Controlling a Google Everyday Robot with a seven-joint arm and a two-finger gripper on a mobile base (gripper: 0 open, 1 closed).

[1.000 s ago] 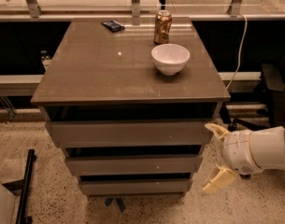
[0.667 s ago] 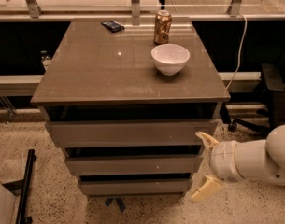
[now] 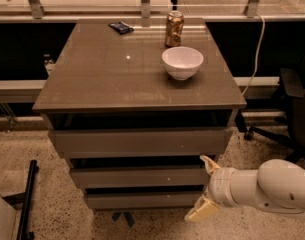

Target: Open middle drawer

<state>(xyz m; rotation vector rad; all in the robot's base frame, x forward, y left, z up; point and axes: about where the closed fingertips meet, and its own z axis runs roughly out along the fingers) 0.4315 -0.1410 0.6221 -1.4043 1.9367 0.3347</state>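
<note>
I see the plain grey-brown handleless middle drawer below the brown glossy tabletop, my white two-finger gripper just beside its right end, jaws spread wide, holding nothing, white ceramic bowl on top

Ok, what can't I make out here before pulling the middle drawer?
Camera view:
Contact: the open pincer sits before the right end of the middle drawer; with one view, touching or not is unclear.
Drawer insides: shadowed gaps hide them.
Arm: cut off by the right edge.
Small dark item at the far edge of the tabletop: too small to name.
</note>
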